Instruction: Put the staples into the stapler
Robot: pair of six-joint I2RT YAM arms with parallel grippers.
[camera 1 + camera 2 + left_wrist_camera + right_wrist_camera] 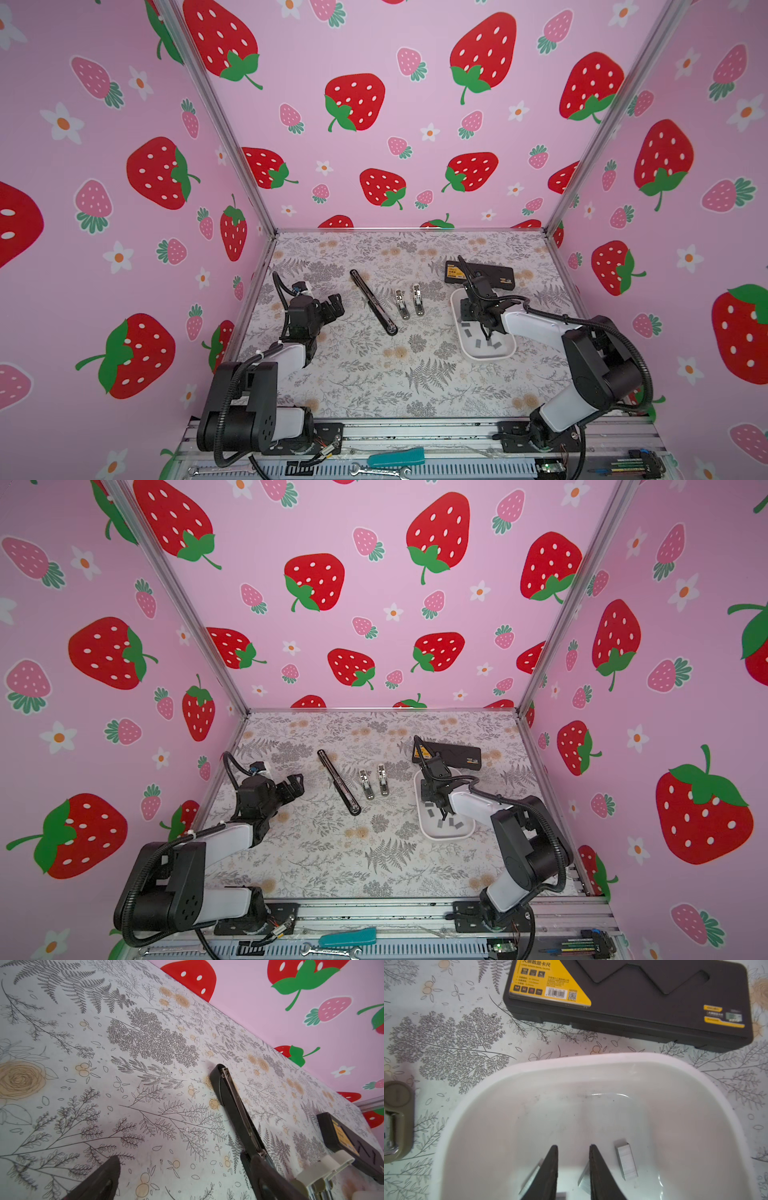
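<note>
**Both top views.** The right gripper [487, 334] hangs low inside the white tray [490, 356]. Its jaws are parted only narrowly, with nothing between the tips. The staples [626, 1159], short grey strips, lie loose on the tray floor. In the right wrist view one strip lies just beside a finger, and two more are partly hidden behind the fingers [550, 1167]. The left gripper [334, 306] hovers over the left side of the table [374, 374], jaws spread wide and empty. A long black stapler [373, 302] lies opened flat between the arms, near two small staplers [401, 304]. A black case [498, 276] with a yellow label sits just behind the tray.
</note>
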